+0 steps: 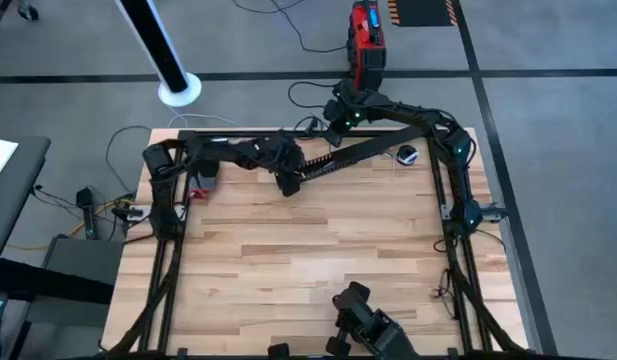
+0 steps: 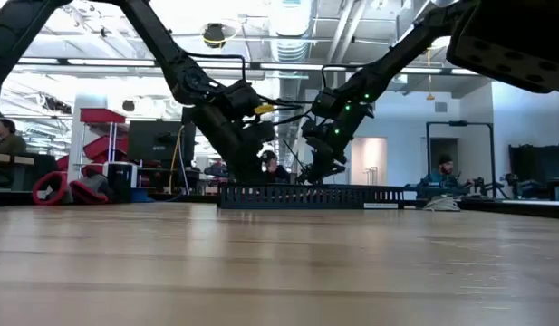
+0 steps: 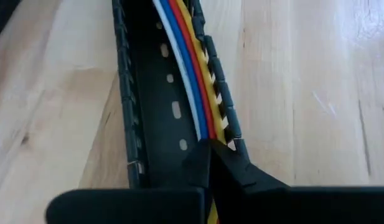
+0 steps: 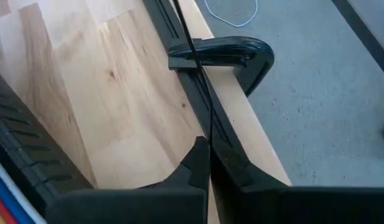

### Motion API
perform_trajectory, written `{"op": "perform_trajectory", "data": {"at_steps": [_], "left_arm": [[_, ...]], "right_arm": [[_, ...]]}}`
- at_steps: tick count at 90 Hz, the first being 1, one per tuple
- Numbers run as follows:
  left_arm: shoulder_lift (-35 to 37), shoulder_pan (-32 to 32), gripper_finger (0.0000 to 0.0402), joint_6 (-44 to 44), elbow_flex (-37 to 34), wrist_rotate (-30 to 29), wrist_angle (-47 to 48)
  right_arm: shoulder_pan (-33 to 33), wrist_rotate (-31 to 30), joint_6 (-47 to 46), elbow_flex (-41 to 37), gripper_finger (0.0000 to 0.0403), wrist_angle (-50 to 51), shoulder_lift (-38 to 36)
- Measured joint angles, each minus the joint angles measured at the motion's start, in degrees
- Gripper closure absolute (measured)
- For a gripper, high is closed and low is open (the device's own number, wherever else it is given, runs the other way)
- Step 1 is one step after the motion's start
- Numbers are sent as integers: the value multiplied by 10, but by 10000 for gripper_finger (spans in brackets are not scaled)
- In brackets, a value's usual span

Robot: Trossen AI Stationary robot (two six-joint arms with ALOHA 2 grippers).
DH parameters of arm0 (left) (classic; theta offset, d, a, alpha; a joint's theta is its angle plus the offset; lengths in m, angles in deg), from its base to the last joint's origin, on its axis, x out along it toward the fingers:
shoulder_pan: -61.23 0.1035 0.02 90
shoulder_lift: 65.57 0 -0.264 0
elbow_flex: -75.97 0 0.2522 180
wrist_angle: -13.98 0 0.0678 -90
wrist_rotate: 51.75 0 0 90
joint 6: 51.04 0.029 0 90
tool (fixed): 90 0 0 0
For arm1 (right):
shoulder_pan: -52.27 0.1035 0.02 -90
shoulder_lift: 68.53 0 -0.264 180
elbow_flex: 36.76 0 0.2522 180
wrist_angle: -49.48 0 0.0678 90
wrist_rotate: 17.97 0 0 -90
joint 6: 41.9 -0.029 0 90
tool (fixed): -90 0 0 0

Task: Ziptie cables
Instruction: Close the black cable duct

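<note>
From above, both arms meet at the black slotted channel (image 1: 353, 155) near the table's (image 1: 308, 260) far edge.

Left wrist: left gripper (image 3: 209, 152) pinched onto the cables (image 3: 190, 68) lying inside that channel.

Right wrist: right gripper (image 4: 208, 152) clenched together beside the channel, on a thin black strand.

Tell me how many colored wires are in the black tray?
4 show in the left wrist view, side by side along one wall of the slotted black channel: white, blue, red, yellow. More may be hidden beneath the left gripper.
</note>
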Motion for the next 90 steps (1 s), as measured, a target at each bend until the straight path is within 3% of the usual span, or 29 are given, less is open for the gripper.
{"op": "perform_trajectory", "data": {"at_steps": [71, 90], "left_arm": [[0, 0, 401, -5, -44, -3, 0], [0, 0, 401, 0, -44, -2, 2]], "right_arm": [[-11, -27, 1, 1, 403, -7, 36], [4, -17, 38, 1, 403, -10, 38]]}}
